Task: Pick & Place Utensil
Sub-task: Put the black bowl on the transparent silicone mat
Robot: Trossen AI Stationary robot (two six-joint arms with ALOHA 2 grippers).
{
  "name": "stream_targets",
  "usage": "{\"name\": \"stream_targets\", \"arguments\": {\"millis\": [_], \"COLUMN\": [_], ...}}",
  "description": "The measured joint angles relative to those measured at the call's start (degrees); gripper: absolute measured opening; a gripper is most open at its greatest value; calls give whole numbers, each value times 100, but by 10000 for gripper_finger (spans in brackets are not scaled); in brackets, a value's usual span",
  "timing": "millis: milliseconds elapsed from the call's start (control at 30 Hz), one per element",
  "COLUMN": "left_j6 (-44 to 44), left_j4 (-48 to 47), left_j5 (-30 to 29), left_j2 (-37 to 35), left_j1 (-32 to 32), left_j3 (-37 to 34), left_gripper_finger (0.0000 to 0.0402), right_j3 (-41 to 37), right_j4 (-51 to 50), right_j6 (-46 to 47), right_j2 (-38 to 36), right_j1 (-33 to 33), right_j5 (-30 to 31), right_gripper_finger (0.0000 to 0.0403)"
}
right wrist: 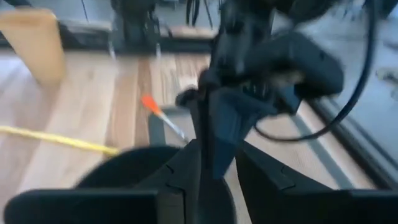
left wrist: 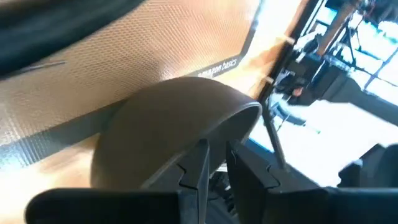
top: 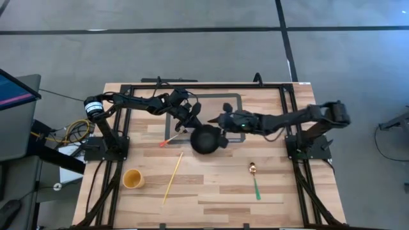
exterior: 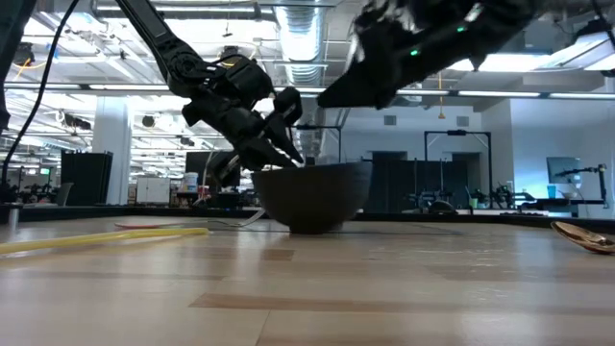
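Green-handled spoon [top: 254,181] is lying lower right; at centre, the left gripper [top: 190,122] is at the rim of the black bowl, beside an orange-tipped utensil [top: 171,138], while the right gripper's [top: 220,121] jaw state cannot be told.

The table [top: 211,191] was pale planked wood with a smooth, faintly glossy finish. The bowl [top: 206,139] looked matt black plastic. A mat [left wrist: 143,56] showed a fine woven texture.
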Motion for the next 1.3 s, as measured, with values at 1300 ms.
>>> {"name": "stream_targets", "arguments": {"millis": [1300], "left_j6": [6499], "left_j4": [58], "left_j5": [-818], "left_j2": [-3633], "left_j1": [-496], "left_j3": [-1688], "left_gripper_finger": [98], "right_j3": [560], "right_j4": [-2358], "right_j6": [1525], "right_j2": [871], "right_j1": [-305], "right_j5": [-80], "right_gripper_finger": [159]}}
